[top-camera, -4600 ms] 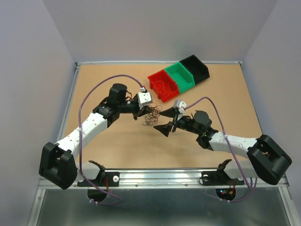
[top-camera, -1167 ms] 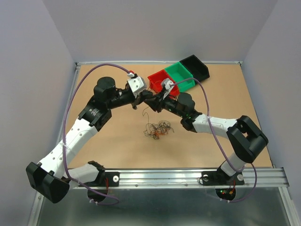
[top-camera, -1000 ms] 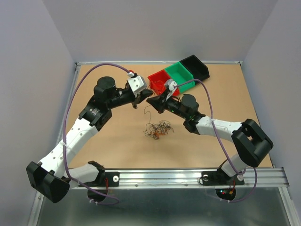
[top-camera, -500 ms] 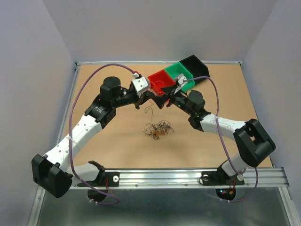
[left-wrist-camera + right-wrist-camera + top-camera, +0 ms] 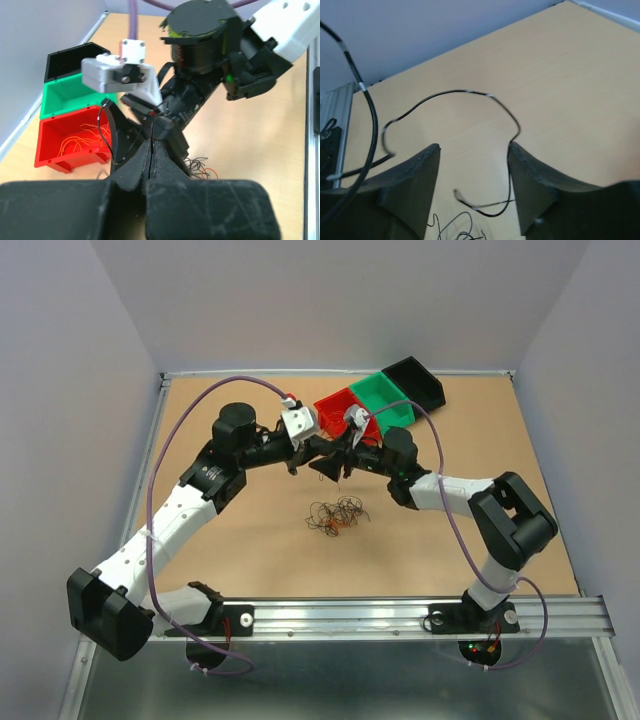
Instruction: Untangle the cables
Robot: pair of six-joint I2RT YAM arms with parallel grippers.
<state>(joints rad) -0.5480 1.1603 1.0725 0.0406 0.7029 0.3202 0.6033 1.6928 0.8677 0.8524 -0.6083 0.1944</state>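
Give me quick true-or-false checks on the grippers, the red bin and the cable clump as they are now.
1. The left gripper is shut on a black wire. True.
2. The right gripper is shut. False: its jaws stand apart.
3. The red bin is empty. False: thin orange wires lie in it.
4. The cable clump lies on the table, apart from both grippers. True.

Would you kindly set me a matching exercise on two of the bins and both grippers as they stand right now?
Things:
1. red bin
2. green bin
3. left gripper
4. right gripper

States or places:
A. open
B. holds orange wires
C. middle of the bin row
D. shut on a black wire

Pairs: 1-B, 2-C, 3-D, 4-A
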